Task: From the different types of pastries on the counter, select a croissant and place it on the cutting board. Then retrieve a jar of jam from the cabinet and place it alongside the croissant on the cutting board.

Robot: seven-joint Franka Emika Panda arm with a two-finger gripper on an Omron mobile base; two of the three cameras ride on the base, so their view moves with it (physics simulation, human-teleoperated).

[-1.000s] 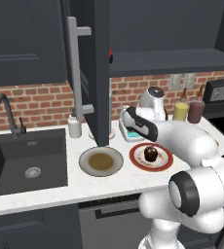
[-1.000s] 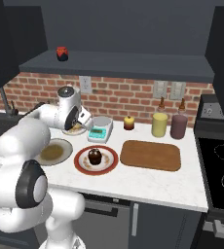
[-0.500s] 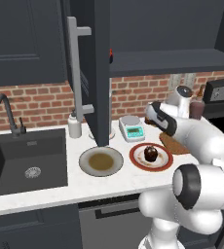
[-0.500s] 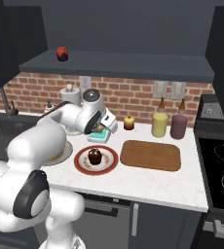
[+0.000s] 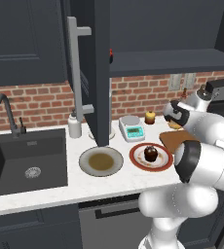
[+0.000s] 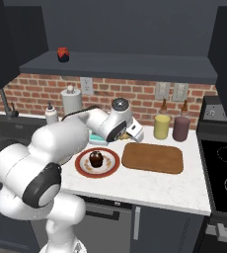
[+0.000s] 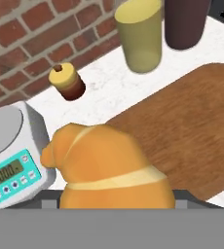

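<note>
My gripper (image 6: 134, 132) is shut on the golden-orange croissant (image 7: 104, 165) and holds it just above the left end of the brown cutting board (image 6: 152, 157), which lies bare on the white counter (image 6: 150, 185). In the hand view the board (image 7: 187, 126) lies to the right of and beyond the pastry. The dark muffin (image 6: 95, 158) sits on a red-rimmed plate (image 6: 81, 165) left of the board. A small red jar of jam (image 6: 62, 53) stands on the shelf of the cabinet, whose dark door (image 5: 102, 73) hangs open.
A white scale (image 7: 11, 146) and a small dark jar with a yellow-orange lid (image 7: 67, 80) sit close behind the gripper. A yellow bottle (image 6: 161, 127) and a dark red one (image 6: 180, 128) stand behind the board. A round dish (image 5: 101, 161), the sink (image 5: 26, 160) and the stove (image 6: 224, 173) flank the area.
The arm has swung right, from near the scale and the muffin plate to the cutting board's left end, carrying the croissant. The grip has stayed the same.
</note>
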